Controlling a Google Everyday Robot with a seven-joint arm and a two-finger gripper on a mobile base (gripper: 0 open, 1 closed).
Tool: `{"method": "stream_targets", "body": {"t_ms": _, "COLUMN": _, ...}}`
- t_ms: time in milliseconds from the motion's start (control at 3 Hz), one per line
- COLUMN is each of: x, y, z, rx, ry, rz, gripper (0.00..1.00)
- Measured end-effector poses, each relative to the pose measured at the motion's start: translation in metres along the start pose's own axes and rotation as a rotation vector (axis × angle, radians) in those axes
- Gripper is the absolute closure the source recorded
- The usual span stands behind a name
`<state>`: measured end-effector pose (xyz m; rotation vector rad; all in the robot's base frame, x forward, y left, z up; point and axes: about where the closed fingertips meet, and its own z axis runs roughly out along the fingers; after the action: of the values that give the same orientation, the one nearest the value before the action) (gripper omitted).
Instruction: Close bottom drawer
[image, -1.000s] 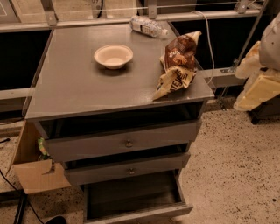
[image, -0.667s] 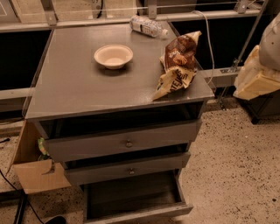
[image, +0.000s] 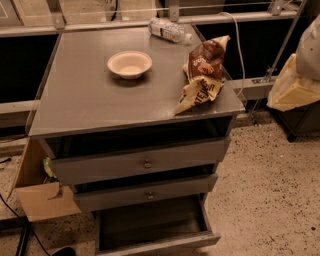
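Note:
The bottom drawer (image: 159, 243) of the grey cabinet is pulled far out toward me. Its dark interior shows and its slim front panel sits at the lower edge of the camera view. Its knob is not visible. The two drawers above it, the top drawer (image: 142, 162) and the middle drawer (image: 147, 194), stand slightly out, each with a small round knob. My gripper (image: 291, 91) is a cream-coloured shape at the far right, level with the cabinet top, well above and to the right of the bottom drawer and touching nothing.
On the cabinet top (image: 90, 105) lie a white bowl (image: 129, 64), a brown snack bag (image: 202, 72) at the right edge and a plastic bottle (image: 168, 30) at the back. A cardboard box (image: 42, 200) stands left of the cabinet. Speckled floor (image: 270, 190) lies to the right.
My gripper has stayed in place at the right edge. The drawers and the things on the cabinet have not moved.

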<state>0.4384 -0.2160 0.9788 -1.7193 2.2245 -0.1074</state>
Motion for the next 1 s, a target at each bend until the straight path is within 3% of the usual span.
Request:
{"method": "stream_targets", "body": {"t_ms": 333, "x": 0.0000, "y": 0.0000, "z": 0.0000, "rx": 0.000, "ry": 0.000, "rz": 0.000, "gripper": 1.00}}
{"method": "stream_targets", "body": {"t_ms": 1000, "x": 0.0000, "y": 0.0000, "z": 0.0000, "rx": 0.000, "ry": 0.000, "rz": 0.000, "gripper": 0.50}}
